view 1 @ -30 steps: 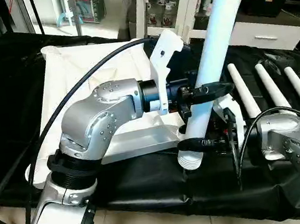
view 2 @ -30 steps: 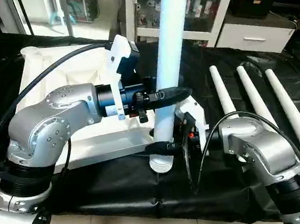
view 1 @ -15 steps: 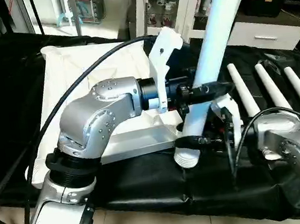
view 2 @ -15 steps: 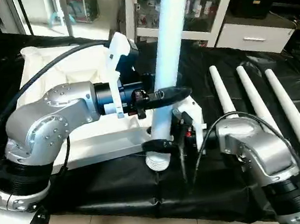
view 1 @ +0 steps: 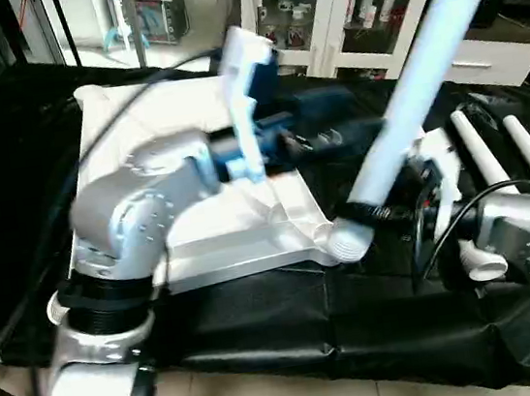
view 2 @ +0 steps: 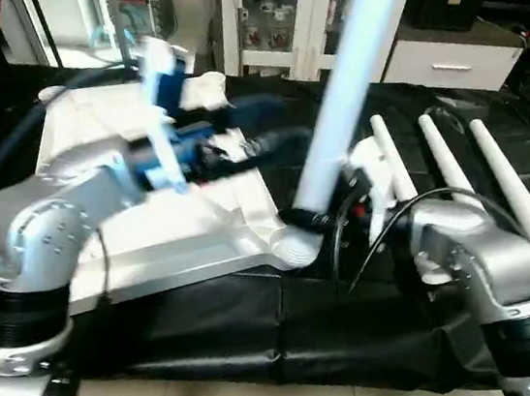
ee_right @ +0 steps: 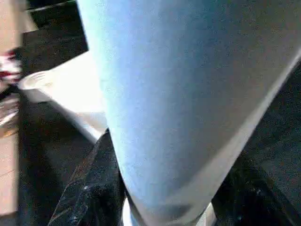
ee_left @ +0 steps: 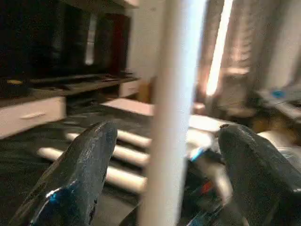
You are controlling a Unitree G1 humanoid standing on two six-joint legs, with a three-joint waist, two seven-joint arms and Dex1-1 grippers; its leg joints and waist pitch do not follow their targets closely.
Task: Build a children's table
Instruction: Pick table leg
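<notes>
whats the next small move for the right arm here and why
Probably carry the leg, still leaning, to the right, away from the tabletop. The right gripper clamps its lower end, which is in the air beside the corner, and the leg leans; the left gripper stands open.

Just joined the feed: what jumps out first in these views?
A long white leg slants up toward the upper right, its ribbed lower end in the air beside the near right corner of the upturned white tabletop. The right gripper is clamped on it low down; the left gripper stands open just short of its shaft.

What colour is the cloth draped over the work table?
Black cloth, clearest in the left eye view.
</notes>
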